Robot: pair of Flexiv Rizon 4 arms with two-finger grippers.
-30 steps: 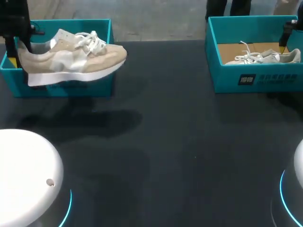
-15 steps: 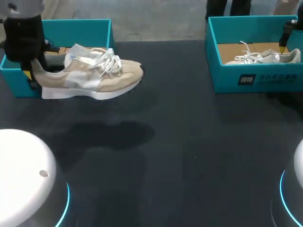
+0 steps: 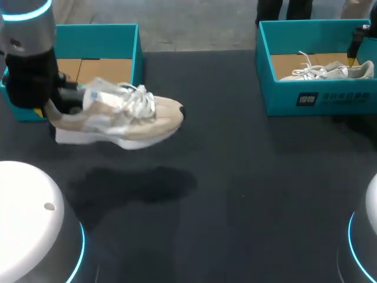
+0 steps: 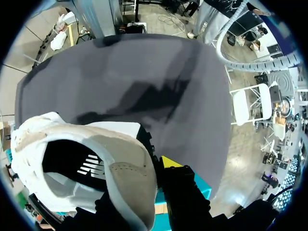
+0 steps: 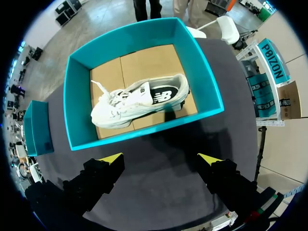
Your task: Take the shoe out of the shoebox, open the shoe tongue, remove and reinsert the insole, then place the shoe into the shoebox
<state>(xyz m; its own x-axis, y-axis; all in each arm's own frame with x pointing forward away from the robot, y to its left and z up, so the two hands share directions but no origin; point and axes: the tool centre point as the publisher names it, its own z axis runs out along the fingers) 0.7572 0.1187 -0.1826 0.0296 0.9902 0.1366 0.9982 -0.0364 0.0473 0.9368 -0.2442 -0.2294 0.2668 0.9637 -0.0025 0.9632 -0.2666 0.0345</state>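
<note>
At the table's left side, just in front of the left shoebox (image 3: 134, 44), the beige shoe (image 3: 126, 115) is held clear of the table (image 3: 235, 177), with its shadow cast on the surface below it. The shoe is gripped at the heel by the left gripper (image 3: 48, 109), and its toe is pointed toward the middle of the table. White laces are seen loose over the tongue. In the left wrist view, the heel collar is clamped between the fingers; one yellow fingertip (image 4: 169, 162) is pressed against the outside of the heel, while the other is hidden by the shoe. The cardboard floor of the left shoebox is exposed.

At the table's right side, a white shoe (image 5: 137, 107) is standing on its sole inside the right shoebox (image 5: 144, 134), its opening turned upward toward the camera. The right gripper (image 5: 160, 159) is positioned above the table just short of this box, with its fingers spread wide and nothing between them.
</note>
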